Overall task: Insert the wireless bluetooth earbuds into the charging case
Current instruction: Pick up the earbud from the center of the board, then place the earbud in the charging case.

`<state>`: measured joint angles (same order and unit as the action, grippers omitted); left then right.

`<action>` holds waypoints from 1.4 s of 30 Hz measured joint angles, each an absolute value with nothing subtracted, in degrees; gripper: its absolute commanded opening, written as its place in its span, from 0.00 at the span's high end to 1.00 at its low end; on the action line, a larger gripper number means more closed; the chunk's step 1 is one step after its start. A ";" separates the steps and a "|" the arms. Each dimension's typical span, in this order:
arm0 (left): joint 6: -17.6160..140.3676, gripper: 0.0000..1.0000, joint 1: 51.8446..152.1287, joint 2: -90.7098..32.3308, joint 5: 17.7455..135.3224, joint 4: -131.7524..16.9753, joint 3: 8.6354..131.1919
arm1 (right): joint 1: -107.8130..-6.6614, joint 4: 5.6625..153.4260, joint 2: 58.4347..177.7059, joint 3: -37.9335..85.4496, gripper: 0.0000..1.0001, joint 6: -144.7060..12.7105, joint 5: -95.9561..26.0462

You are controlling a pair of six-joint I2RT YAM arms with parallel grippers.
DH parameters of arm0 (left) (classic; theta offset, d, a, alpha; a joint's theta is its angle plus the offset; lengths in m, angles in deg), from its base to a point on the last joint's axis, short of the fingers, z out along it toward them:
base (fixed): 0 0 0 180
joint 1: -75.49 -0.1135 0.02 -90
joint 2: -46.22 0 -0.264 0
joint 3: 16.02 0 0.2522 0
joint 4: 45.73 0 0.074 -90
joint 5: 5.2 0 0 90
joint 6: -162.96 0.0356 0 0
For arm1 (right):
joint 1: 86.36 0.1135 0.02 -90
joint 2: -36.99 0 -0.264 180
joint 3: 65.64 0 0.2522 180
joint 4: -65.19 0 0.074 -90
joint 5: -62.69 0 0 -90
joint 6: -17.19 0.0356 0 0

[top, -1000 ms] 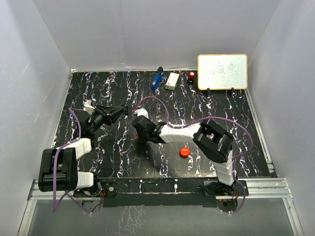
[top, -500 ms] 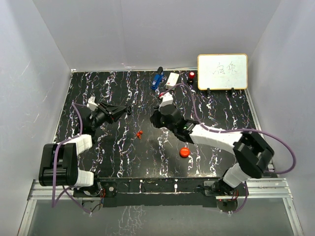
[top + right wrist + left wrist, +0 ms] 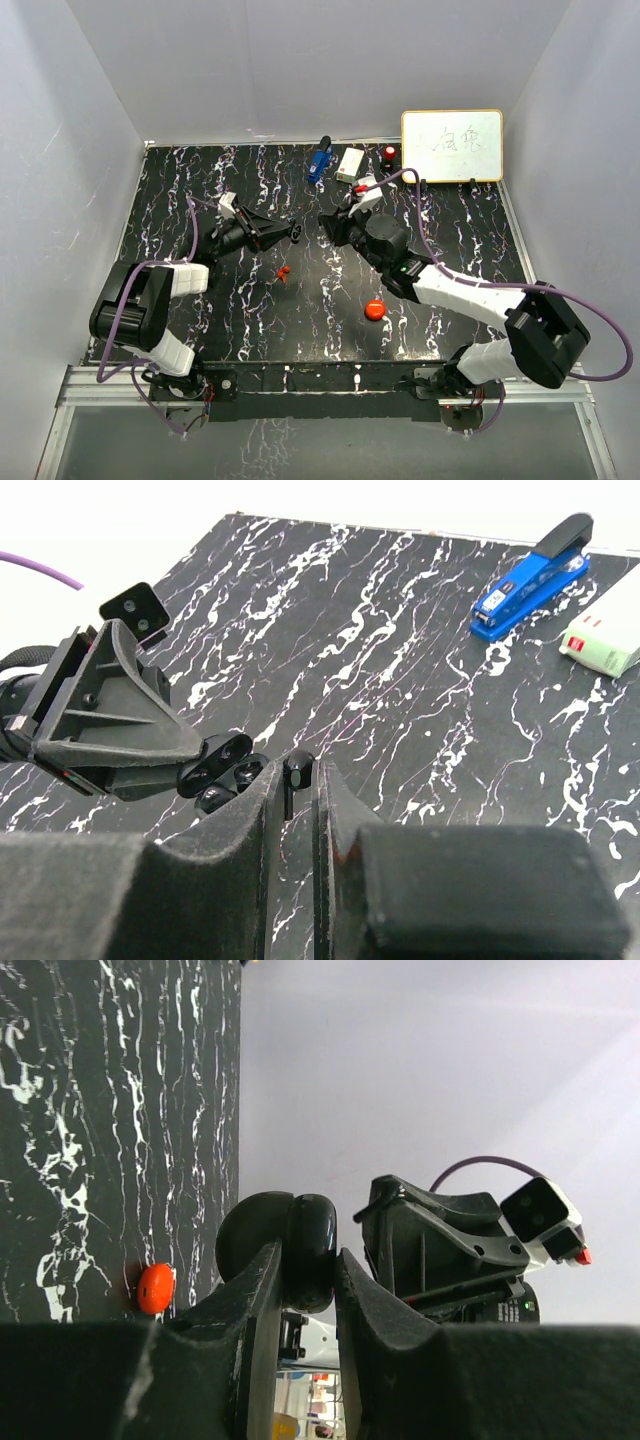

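My left gripper (image 3: pixel 286 231) is shut on the black charging case (image 3: pixel 297 231) and holds it above the table; in the left wrist view the case (image 3: pixel 312 1228) sits between the fingers (image 3: pixel 250 1300). In the right wrist view the case (image 3: pixel 215 765) stands with its lid open. My right gripper (image 3: pixel 328 226) is shut on the mostly black earbud (image 3: pixel 299 768), held just right of the case. The red-and-black earbud (image 3: pixel 284 272) lies on the table below the case.
A red round puck (image 3: pixel 375 309) lies near the front middle and shows in the left wrist view (image 3: pixel 155 1288). A blue stapler (image 3: pixel 319 160), a white box (image 3: pixel 350 164), a small red-topped item (image 3: pixel 389 154) and a whiteboard (image 3: pixel 452 146) stand along the back.
My right arm swung from the table's middle up and to the right with the black earbud. My left gripper moved right with the case. The red-and-black earbud now lies uncovered.
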<state>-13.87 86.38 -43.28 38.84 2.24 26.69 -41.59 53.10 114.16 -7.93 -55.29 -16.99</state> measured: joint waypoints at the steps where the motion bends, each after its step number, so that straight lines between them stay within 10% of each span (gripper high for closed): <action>1: -13.87 1.00 86.91 -43.28 38.69 2.31 27.00 | -41.83 52.03 113.94 -8.50 1.00 -55.82 -17.16; 42: -25.54 1.00 92.92 -48.85 40.55 12.19 28.40 | -42.79 12.91 118.05 -22.27 1.00 -67.14 -27.98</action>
